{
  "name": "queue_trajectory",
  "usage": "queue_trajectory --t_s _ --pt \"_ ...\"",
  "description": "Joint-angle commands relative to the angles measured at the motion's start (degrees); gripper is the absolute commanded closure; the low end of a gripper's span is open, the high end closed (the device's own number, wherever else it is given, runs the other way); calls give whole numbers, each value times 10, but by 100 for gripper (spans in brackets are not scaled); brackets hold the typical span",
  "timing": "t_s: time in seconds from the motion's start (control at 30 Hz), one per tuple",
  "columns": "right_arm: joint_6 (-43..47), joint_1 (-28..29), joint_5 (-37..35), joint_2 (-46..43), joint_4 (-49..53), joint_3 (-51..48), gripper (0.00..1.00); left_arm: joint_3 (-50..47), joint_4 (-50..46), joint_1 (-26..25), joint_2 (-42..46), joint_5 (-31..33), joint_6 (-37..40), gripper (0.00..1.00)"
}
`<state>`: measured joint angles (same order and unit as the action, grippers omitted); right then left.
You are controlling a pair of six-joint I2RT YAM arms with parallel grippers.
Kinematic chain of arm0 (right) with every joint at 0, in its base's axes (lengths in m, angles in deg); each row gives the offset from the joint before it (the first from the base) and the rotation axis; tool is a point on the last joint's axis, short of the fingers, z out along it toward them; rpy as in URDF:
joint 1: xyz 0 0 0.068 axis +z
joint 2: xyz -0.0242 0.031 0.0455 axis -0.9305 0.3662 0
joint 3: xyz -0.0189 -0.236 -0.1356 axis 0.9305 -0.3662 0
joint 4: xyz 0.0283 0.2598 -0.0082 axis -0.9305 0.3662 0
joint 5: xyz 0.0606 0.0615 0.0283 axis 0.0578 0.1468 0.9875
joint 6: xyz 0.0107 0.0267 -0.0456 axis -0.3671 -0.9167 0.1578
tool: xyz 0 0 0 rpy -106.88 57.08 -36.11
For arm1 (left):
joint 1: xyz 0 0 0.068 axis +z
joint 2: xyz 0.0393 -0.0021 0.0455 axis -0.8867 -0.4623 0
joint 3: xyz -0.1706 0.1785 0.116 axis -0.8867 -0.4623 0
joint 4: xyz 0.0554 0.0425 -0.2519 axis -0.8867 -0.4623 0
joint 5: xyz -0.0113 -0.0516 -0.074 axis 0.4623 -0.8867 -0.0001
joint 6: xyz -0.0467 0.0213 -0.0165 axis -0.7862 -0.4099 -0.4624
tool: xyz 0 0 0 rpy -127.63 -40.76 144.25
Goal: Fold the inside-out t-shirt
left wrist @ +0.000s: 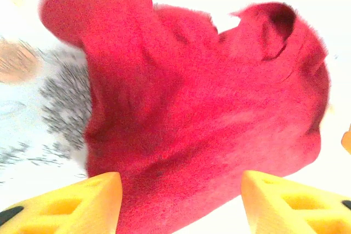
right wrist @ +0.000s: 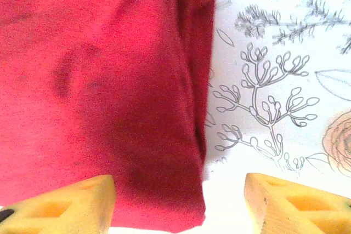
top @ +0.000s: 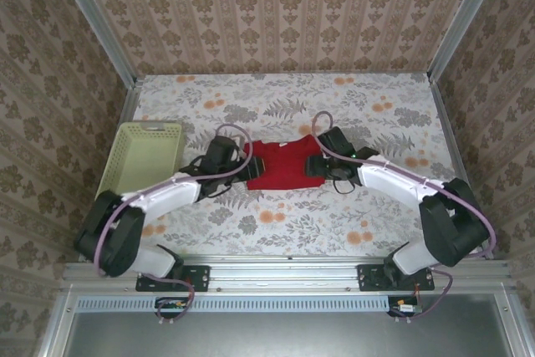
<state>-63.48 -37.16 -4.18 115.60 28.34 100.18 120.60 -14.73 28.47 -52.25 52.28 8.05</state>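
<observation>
The inside-out t-shirt (top: 282, 166) is a plain red cloth lying fairly flat at the middle of the table. My left gripper (top: 243, 170) hovers at its left edge and my right gripper (top: 315, 164) at its right edge. In the left wrist view the rumpled t-shirt (left wrist: 192, 108) lies under my left gripper (left wrist: 181, 206), whose yellow fingers (left wrist: 82, 204) stand wide apart, open, pinching nothing. In the right wrist view a straight folded edge of the t-shirt (right wrist: 109, 97) runs between the spread fingers (right wrist: 296, 204) of my right gripper (right wrist: 178, 206), which is also open.
A pale green basket (top: 144, 156) stands at the left, close behind the left arm. The flowered tablecloth (top: 376, 114) stretches bare behind and in front of the shirt. Patterned walls and metal rails close in the table on three sides.
</observation>
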Motion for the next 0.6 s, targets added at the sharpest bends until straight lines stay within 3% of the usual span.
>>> queue_trajectory --t_s 0.0,0.17,0.3,0.57 --pt "7 53 -68 10 72 61 20 20 -77 44 54 31 37 37" --pt "-34 112 -100 124 130 153 10 23 -125 76 136 73 78 26" --pt "-50 116 -95 219 148 204 7 18 -138 102 194 87 94 24" --pt "10 36 -105 367 152 330 8 -32 -106 123 285 106 102 18"
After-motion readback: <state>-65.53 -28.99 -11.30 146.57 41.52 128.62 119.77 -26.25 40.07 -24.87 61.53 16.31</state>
